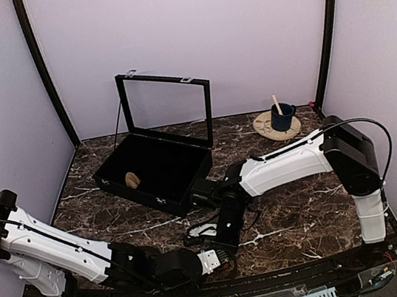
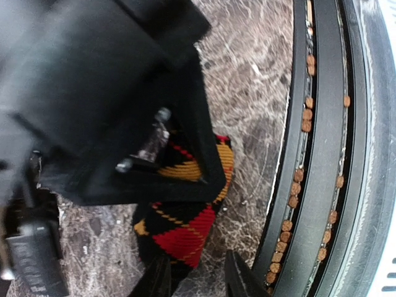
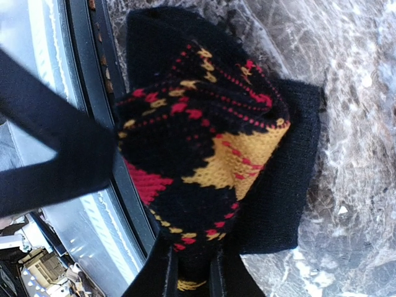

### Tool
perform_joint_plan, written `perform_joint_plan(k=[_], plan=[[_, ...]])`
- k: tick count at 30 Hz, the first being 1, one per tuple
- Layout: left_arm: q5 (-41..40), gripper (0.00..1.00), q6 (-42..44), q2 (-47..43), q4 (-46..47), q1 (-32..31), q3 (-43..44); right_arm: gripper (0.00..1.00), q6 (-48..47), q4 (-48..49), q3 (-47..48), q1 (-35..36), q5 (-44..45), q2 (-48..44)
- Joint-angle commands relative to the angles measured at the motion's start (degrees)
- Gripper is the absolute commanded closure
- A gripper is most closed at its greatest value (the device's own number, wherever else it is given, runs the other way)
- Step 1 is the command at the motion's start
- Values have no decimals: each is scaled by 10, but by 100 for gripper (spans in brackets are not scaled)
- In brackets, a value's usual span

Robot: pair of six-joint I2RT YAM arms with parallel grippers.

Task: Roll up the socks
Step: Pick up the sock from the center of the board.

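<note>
Big first: the brown marble table (image 1: 297, 208), then the black hinged-lid box (image 1: 142, 196) parked at 11 o'clock, out of the way. At 6 o'clock, by the near edge, are the black argyle fabric socks (image 3: 204, 142), bunched. My right gripper (image 3: 193, 267) pinches the bundle, probably to anchor the roll. My left gripper (image 2: 197, 276) has its jaws apart at the tail end.

The left gripper (image 2: 199, 279) shows only its two dark fingertips, standing apart; the socks (image 2: 185, 230), black with red and orange diamonds, lie on the marbled table (image 2: 253, 74) just ahead of them; their near end reaches into the gap, close against one fingertip (image 2: 158, 281), with bare stone between the fabric and the other; farther ahead of the fingers, the blurred black bulk of the right arm (image 2: 105, 86) covers the far part of the socks; outside the free fingertip runs a curved black rail (image 2: 322, 154) dotted with brown specks.
</note>
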Motion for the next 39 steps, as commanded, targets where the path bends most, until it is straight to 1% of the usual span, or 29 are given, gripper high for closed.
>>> perform_joint_plan(k=[1,11,21,24,31,39], plan=[[16,66,25,18,-13,-3,21,100,-2,-19,-2,-3,1,21],[-40,58,37,46,-22,-3,43,100,-5,-16,-9,-3,-9,18],[-82,57,61,57,-22,-2,49,100,-6,-15,-13,-3,-17,14],[-79,56,68,66,-19,-2,49,100,-6,-14,-14,-3,-19,13],[-43,55,82,81,-11,-1,50,100,-8,-14,-14,-5,-25,16],[-28,55,102,86,-3,16,50,100,-10,-14,-11,-7,-34,18]])
